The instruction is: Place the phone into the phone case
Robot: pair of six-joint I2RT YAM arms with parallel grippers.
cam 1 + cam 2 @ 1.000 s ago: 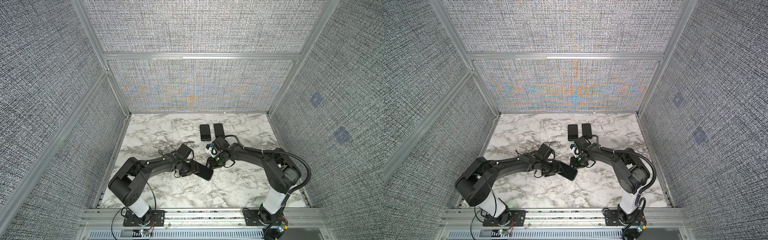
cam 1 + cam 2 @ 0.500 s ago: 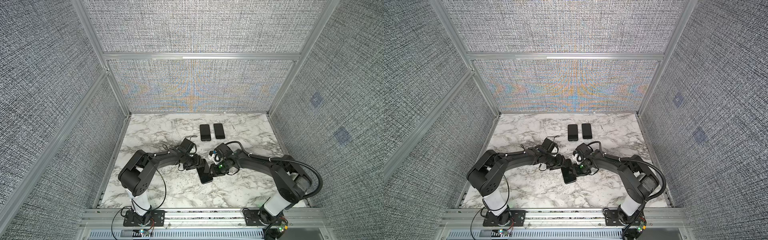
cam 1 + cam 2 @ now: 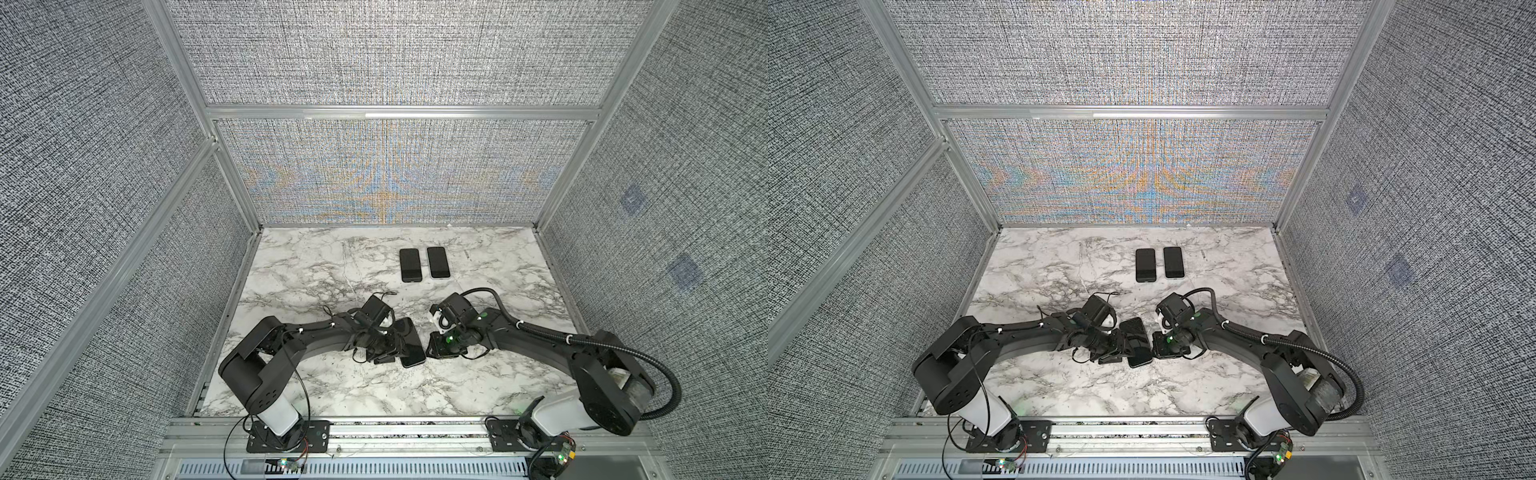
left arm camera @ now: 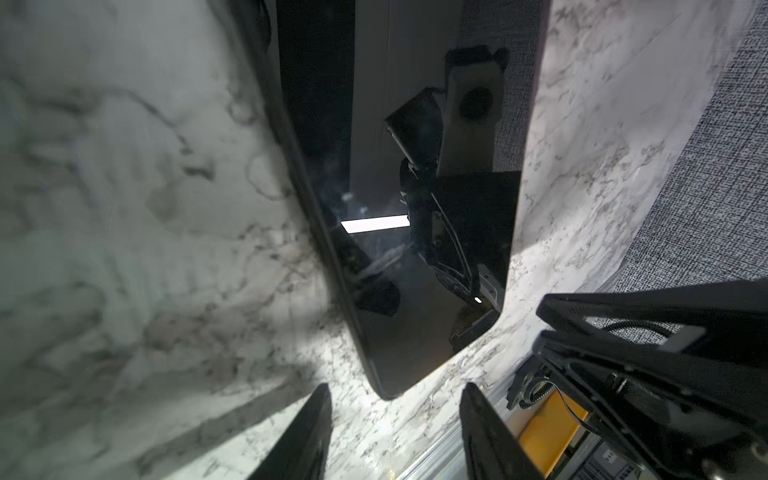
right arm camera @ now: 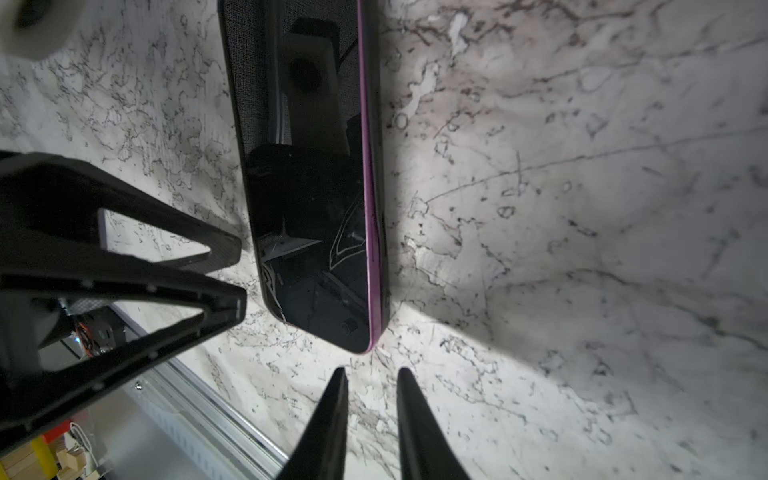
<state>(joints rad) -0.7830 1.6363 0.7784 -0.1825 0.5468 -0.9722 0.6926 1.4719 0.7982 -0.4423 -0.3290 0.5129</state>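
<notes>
Facing inward: L tool (image 4: 395, 390), gap medium, empty; R tool (image 5: 372, 372), gap narrow, empty. 1x phone (image 3: 411, 345) flat on counter (image 3: 332, 386), centre-front, just ahead of both tools. 2x dark slabs (image 3: 410, 265) side by side, well behind.

Both top views look down from high over the whole table (image 3: 332, 382) (near-identical); wrist cameras, close, share the phone (image 4: 415, 332).

Enclosure: grey woven-fabric wall panels (image 3: 395, 54), aluminium frame rails (image 3: 403, 112); white, grey-veined marble tabletop (image 3: 316, 266); evenly lit throughout.
</notes>
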